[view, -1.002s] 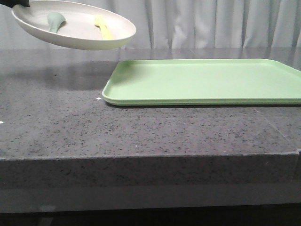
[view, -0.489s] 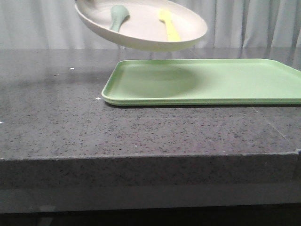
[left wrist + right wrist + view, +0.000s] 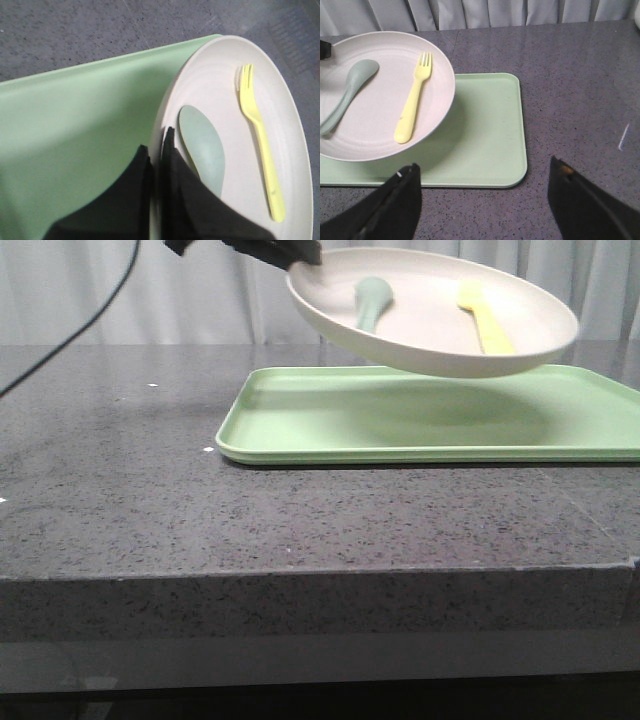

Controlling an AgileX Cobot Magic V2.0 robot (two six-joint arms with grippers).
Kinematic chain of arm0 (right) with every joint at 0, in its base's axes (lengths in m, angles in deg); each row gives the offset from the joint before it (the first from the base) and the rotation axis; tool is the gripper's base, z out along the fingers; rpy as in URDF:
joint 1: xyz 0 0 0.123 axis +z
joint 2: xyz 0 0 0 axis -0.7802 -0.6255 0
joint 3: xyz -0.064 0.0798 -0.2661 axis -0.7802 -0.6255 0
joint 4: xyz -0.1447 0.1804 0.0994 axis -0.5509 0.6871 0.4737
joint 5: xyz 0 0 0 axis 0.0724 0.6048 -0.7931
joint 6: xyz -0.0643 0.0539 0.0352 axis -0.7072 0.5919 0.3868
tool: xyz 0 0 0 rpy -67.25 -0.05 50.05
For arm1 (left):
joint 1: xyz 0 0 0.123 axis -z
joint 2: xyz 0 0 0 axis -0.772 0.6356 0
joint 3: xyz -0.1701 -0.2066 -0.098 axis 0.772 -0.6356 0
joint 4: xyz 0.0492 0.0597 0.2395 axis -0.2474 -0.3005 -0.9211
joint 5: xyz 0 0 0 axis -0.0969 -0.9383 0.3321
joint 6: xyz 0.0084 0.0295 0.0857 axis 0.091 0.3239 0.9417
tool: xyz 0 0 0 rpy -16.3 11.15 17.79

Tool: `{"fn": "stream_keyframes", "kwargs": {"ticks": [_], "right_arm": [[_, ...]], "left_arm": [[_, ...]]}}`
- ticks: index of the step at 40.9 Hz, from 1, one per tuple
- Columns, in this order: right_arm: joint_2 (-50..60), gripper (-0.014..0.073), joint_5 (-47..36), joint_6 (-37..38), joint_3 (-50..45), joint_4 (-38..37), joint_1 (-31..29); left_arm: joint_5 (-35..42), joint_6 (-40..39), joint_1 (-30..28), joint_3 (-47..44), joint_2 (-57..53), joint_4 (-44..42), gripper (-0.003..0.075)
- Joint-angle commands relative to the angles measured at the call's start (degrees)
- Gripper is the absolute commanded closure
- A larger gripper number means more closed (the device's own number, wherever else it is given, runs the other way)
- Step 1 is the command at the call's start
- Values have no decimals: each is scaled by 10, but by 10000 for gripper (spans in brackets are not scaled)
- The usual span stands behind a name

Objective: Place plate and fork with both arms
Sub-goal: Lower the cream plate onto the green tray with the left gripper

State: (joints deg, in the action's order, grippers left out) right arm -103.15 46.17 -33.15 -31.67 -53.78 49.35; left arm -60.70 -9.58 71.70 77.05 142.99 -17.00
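The cream plate (image 3: 430, 330) hangs tilted in the air above the light green tray (image 3: 330, 430). The pale-yellow fork (image 3: 485, 325) and a sage-green spoon (image 3: 372, 302) lie in it. My left gripper (image 3: 295, 255) is shut on the plate's left rim. In the left wrist view the gripper (image 3: 157, 145) pinches the rim of the plate (image 3: 225, 110), beside the spoon (image 3: 202, 150), with the fork (image 3: 260, 140) farther off. My right gripper (image 3: 482, 172) is open and empty over the counter by the tray's corner, looking at the plate (image 3: 375, 115) and fork (image 3: 412, 107).
The tray (image 3: 485, 135) lies flat on the dark speckled stone counter (image 3: 200, 510), whose front edge runs across the front view. A black cable (image 3: 90, 310) hangs at the upper left. A grey curtain closes the back.
My left gripper has carried the plate, with the fork and spoon in it, to the right, from beyond the tray's left end to over the tray.
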Motion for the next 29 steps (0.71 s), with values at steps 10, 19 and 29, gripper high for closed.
{"fn": "stream_keyframes", "kwargs": {"ticks": [10, 19, 29], "right_arm": [[-7, 40, -38, -4, 19, 3, -1], [-7, 40, -38, -4, 19, 3, -1], [-7, 40, -38, -4, 19, 3, -1]], "left_arm": [[31, -13, 17, 28, 5, 35, 739], [31, -13, 17, 28, 26, 36, 739], [48, -13, 17, 28, 29, 34, 738]]}}
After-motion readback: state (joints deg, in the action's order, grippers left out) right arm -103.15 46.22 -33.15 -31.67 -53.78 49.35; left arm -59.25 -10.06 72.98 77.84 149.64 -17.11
